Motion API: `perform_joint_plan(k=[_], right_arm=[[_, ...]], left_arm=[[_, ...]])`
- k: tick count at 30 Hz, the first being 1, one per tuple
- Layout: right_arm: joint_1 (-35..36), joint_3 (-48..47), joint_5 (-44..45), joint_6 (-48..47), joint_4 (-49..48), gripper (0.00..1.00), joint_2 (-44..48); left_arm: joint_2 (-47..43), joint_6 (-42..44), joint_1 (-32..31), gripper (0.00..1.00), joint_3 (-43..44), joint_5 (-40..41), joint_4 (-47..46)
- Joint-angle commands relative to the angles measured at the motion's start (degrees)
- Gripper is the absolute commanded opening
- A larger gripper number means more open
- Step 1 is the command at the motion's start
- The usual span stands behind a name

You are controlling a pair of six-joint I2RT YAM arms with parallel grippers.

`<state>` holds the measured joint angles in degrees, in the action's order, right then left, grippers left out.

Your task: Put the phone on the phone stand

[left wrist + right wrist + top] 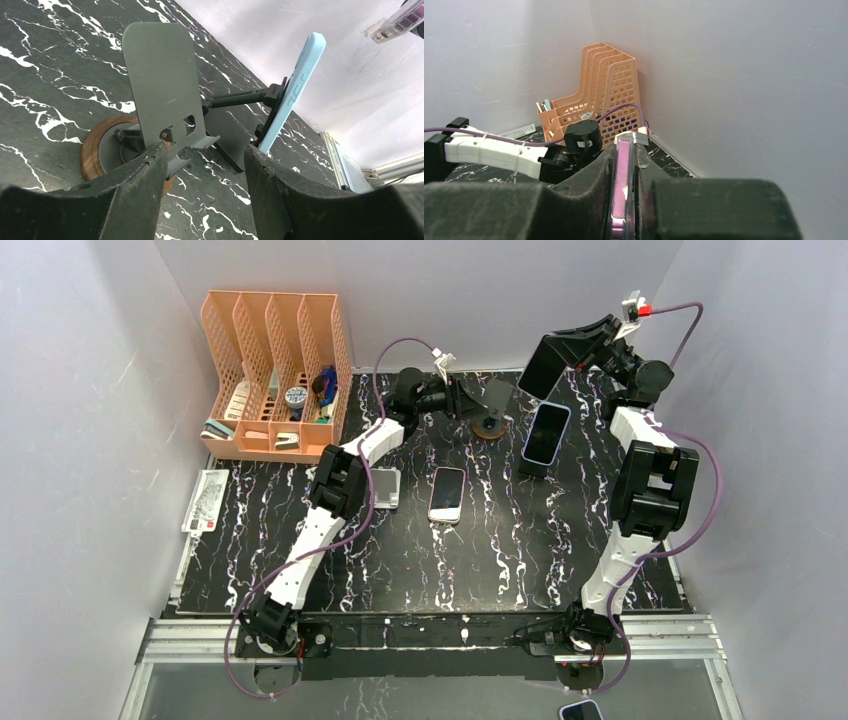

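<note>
Right gripper [625,156] of mine is clamped on the phone [622,200], pinching its two flat faces with the pink edge turned toward the wrist camera. In the overhead view the phone [545,365] hangs off the table [500,560] at the upper right, above and right of the empty phone stand [489,406]. My left gripper [206,150] has its fingers spread wide, one on each side of the stand's foot, with nothing clamped. I cannot tell whether they touch it. I judge the phone a stiff, fairly light slab with slick faces that would crack if dropped. A firm hold across the faces suits it, provided the low edge stays free to land on the small lip [205,142] under the grey back plate [160,85]. The stand looks light on its round wooden base [92,150] and may slide or tip under a push. Room is tight: a blue phone [295,95] on a second stand [240,97] sits just right of mine, and the back wall [420,290] is close behind. The open side is the lower centre of the overhead view, where one flat phone [447,495] lies.
</note>
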<state>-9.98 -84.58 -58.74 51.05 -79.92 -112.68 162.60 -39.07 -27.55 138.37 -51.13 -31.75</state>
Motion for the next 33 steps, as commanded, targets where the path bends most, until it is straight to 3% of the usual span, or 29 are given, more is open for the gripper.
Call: perform_joint_plan(k=[1,7,22,33], right_arm=[[-0.39,-0.65,1.04,-0.07,-5.07,0.01,1.87],[-0.39,-0.63,0.70,-0.18,-4.86,0.01,1.68],[-0.48,-0.48,0.62,0.33,-5.58,0.01,0.99],[-0.48,-0.24,0.55,0.54,-6.19,0.01,0.72]], left_arm=[[-1.62,3.35,0.96,0.56,-1.44,3.63,2.68],[-4.67,-3.11,2.41,0.56,-6.80,4.26,-9.09],[1.97,-5.96,1.68,0.57,1.77,3.92,-8.09],[2.86,-2.01,0.62,0.61,2.78,5.55,-4.51]])
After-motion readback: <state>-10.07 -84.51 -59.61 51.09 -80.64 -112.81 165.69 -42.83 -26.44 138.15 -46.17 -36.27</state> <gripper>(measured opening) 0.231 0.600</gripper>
